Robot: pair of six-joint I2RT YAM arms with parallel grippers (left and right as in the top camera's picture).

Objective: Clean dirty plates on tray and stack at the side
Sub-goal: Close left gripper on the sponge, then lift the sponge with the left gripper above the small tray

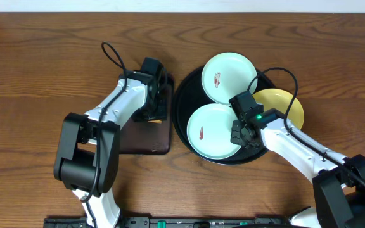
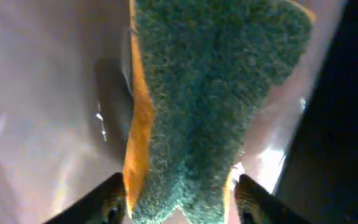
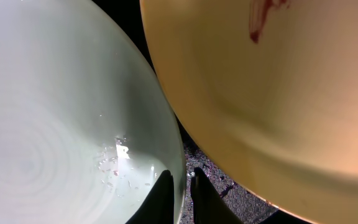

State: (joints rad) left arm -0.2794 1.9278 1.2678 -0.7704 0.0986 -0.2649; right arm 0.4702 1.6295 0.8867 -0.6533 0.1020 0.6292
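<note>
**Left.** My left gripper [image 2: 182, 202] hangs over the smaller rectangular dark-brown tray [image 1: 146, 142]. That tray lies on the brown wooden table [image 1: 43, 63], just left of the large round glossy black tray [image 1: 181, 104]. The left wrist view shows a sponge [image 2: 197, 93] of orange foam with a dark green scouring face, seen against the brown tray's glossy floor. It runs down between my two fingers [image 2: 114, 205], one on each side of it. The jaws stand moderately wide. I cannot tell whether they press the sponge or only bracket it.

**Centre.** Two plates sit on the black tray.
- The far pale mint-blue round plate [image 1: 229, 77] has a small reddish smear left of its middle.
- The near pale mint-blue round plate [image 1: 211, 131] also has a small reddish smear left of its middle.

**Right.** The pale yellow round plate [image 1: 285, 106] sits at the black tray's right side, partly hidden under my right arm. The right wrist view shows a reddish smear on it. My right gripper [image 3: 182, 196] is pinched narrow on the right rim of the near mint-blue plate, one finger on either face of the rim. The yellow plate lies just beside that grip, with a strip of black tray showing between the two plates.
</note>
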